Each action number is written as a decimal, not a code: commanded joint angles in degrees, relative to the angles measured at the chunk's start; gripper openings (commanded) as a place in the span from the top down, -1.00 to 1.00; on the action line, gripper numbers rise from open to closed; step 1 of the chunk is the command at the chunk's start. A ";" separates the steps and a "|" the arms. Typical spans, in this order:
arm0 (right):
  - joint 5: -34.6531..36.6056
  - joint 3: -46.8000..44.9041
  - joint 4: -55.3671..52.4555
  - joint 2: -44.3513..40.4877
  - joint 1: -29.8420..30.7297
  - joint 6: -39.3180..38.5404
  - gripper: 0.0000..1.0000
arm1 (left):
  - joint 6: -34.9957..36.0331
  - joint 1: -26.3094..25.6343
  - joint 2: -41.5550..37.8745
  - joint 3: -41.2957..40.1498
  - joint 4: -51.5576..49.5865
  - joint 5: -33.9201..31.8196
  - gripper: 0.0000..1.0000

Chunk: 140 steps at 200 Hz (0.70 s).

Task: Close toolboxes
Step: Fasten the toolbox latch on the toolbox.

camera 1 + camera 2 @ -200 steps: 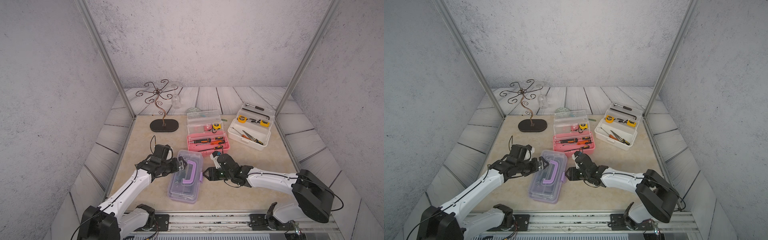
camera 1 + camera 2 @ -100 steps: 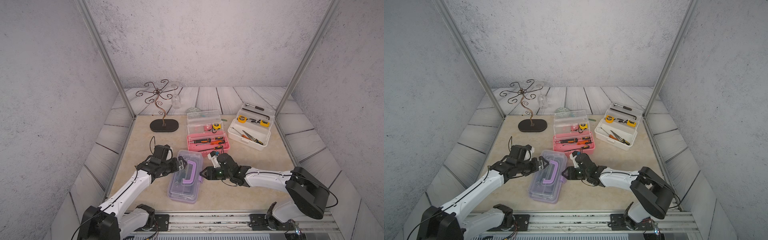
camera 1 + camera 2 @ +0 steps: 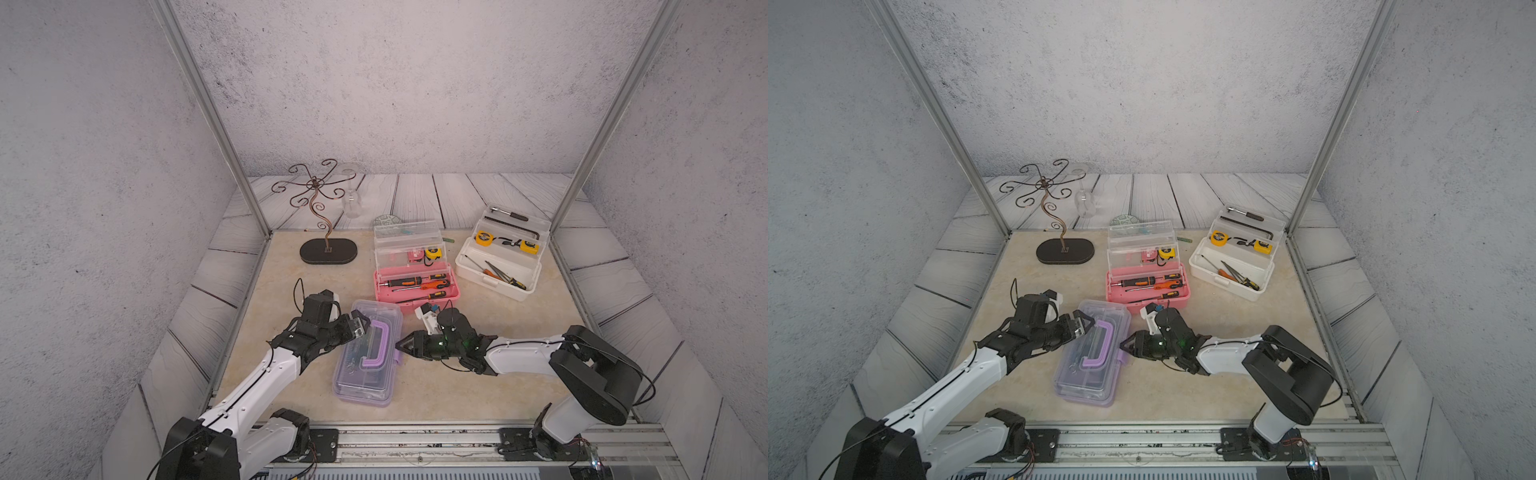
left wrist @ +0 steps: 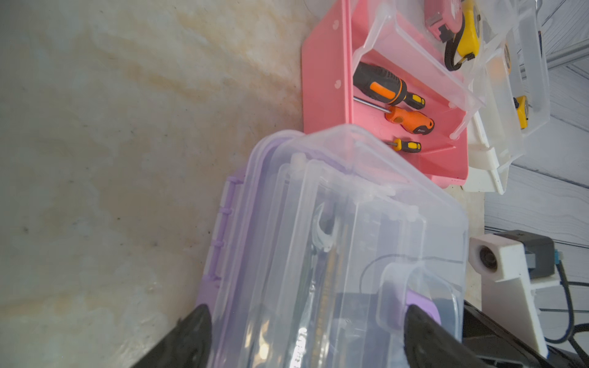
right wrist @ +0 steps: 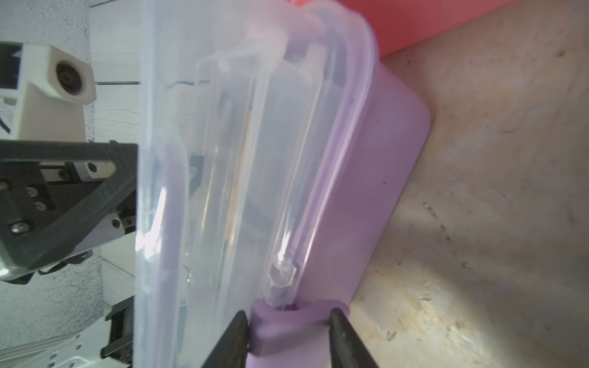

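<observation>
At the back of the worktop (image 3: 457,386), the pink toolbox (image 3: 415,286) and white toolbox (image 3: 496,274) stand lid-up, both yet to close; nearer, the purple toolbox (image 3: 365,374) has its lid down, seemingly not latched; the left gripper (image 3: 358,326) straddles that lid, jaws wide; the right gripper (image 3: 401,345) has its jaws pinching the purple latch (image 5: 287,331).

Wire stand (image 3: 328,252) w/ clear glass (image 3: 351,203) nearby

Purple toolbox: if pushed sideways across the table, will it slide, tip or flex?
Probably slides flat: the purple toolbox is low and wide on the smooth table. Its thin clear lid may flex. Tools inside likely add weight.
</observation>
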 commanded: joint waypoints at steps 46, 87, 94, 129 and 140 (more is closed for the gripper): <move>-5.09 3.26 16.03 6.56 2.21 2.60 0.14 | -3.16 -2.27 3.41 -4.05 -4.92 10.50 -0.84; -5.78 4.90 20.32 9.27 2.25 4.29 0.12 | -5.51 -2.27 3.11 -5.67 -2.63 11.56 -0.83; -5.86 5.26 20.84 9.78 2.18 4.42 0.12 | -5.84 -2.27 3.01 -5.93 -2.38 11.69 -0.83; -5.41 6.11 23.14 11.09 2.27 5.38 0.12 | -7.35 -2.61 2.10 -7.15 -1.57 11.49 -0.82; -4.87 6.43 23.35 11.05 2.36 5.44 0.12 | -7.82 -2.75 1.64 -7.42 -1.53 10.95 -0.82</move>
